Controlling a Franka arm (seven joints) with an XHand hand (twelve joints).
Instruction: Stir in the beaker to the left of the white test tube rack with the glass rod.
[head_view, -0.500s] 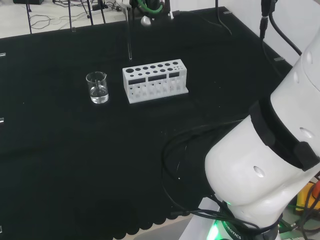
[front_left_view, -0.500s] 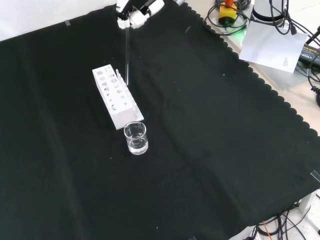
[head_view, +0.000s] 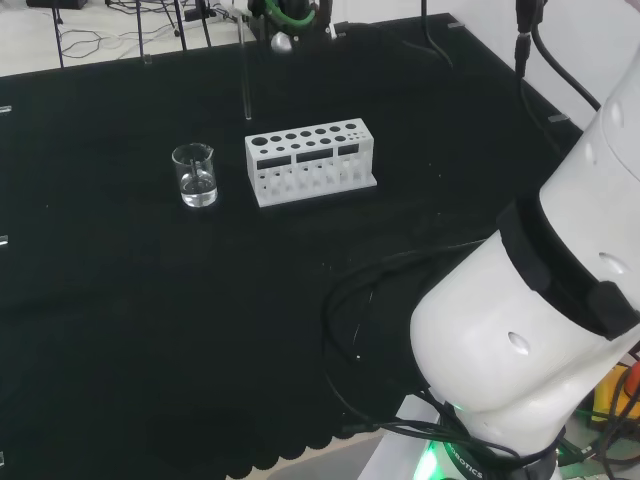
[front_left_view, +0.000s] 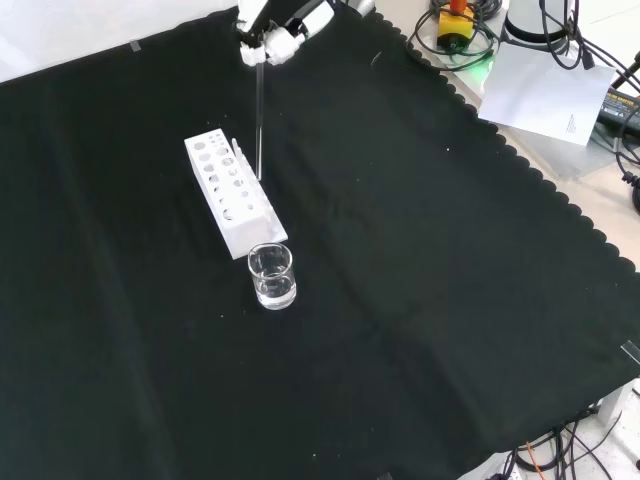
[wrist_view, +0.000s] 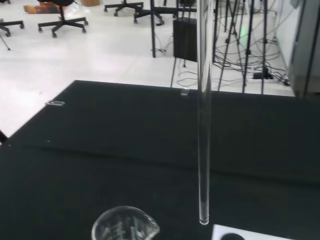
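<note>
In the head view, beaker (head_view: 195, 176) stands left of rack (head_view: 310, 160).

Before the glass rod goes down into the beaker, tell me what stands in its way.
Nothing visible does. The hand holds the glass rod upright in the air, its lower end above the white test tube rack. The beaker stands apart at the rack's left end in the head view, its mouth open.

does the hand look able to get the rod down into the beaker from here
Probably yes: the hand holds the glass rod upright, above the white rack; the beaker stands open-topped with nothing over it.
</note>
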